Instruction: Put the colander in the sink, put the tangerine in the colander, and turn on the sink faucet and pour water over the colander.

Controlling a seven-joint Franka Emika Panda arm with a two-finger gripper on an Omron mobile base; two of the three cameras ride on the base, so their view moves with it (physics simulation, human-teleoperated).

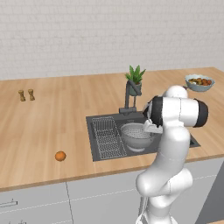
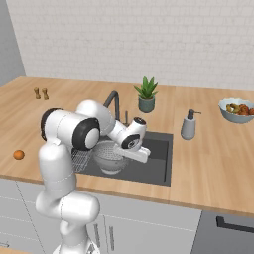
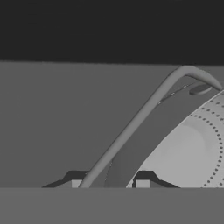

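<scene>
A light grey metal colander (image 1: 136, 134), round with perforated sides and a wide rim, sits inside the dark grey rectangular sink (image 1: 98, 121), in the middle of the basin. Beside it on one side, also within the basin, lies a flat rectangular wire rack (image 1: 107, 137). The robot's tool (image 3: 109, 183) is lowered to the colander's near edge, and its two dark fingertips (image 3: 142, 183) are clenched on the thin wire handle, which runs up between them in the hand view. Behind the sink stands the dark grey slim faucet (image 2: 114, 102) with its bent-over spout. Just behind it is a green spiky plant in a dark pot (image 2: 146, 94), and a grey soap dispenser bottle (image 2: 188, 124) stands on the wooden counter (image 1: 52, 118) just beside the sink. The small bright orange tangerine (image 1: 60, 155) rests on the counter near its front edge, well apart from the sink. A pale bowl of mixed fruit (image 1: 199, 82) sits on the counter at the other end, and two small brown shakers (image 1: 26, 95) stand near the back wall.
</scene>
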